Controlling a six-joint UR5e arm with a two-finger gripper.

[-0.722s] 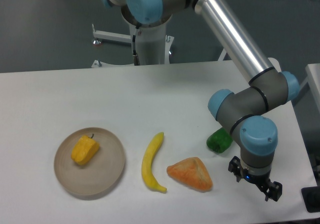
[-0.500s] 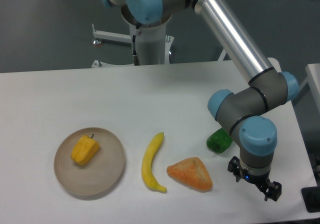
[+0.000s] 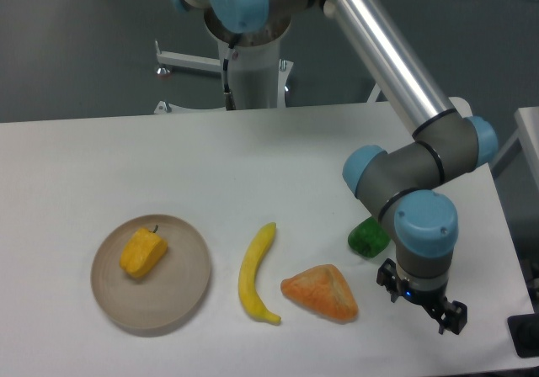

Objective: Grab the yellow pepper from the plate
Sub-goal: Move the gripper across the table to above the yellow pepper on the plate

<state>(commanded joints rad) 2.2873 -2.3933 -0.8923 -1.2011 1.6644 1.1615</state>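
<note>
Between the gripper (image 3: 418,302) and the plate (image 3: 181,297) lie the orange lump (image 3: 322,293) and banana (image 3: 254,272), bare table (image 3: 126,158) behind them.

Reaches down from upper left across to the right side, elbow bent, wrist pointing downward. End effector (image 3: 421,303) hangs low, fingers spread apart, holding nothing.

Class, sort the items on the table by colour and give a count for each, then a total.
Yellow: 2, the yellow pepper and banana
Orange: 1, triangular lump
Green: 1, green pepper
Tan: 1, the plate
Total: 5
</note>
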